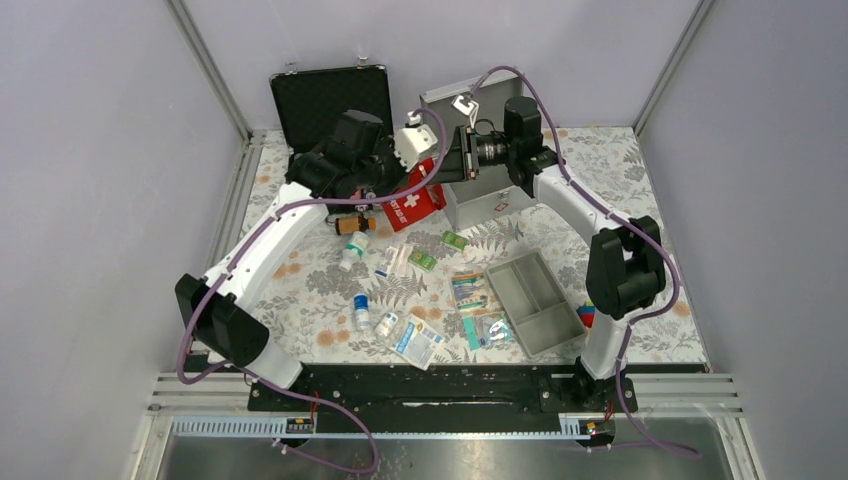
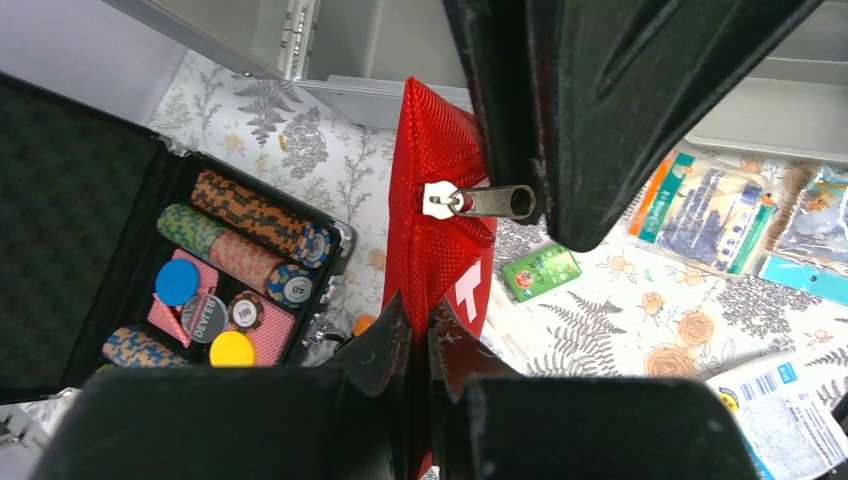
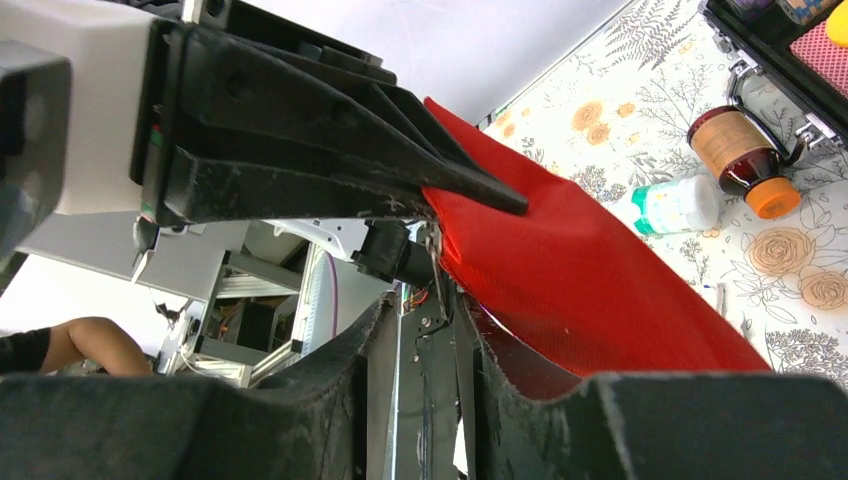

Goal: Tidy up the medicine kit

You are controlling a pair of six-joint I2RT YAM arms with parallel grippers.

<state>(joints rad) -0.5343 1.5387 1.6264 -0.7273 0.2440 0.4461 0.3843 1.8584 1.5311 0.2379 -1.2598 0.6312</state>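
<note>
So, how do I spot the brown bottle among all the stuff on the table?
Start at the open black case standing at the back left of the table. The brown bottle lies on its side on the flowered cloth just in front of that case. It is the only amber one and has an orange cap, while the bottle right beside it is white.
</note>
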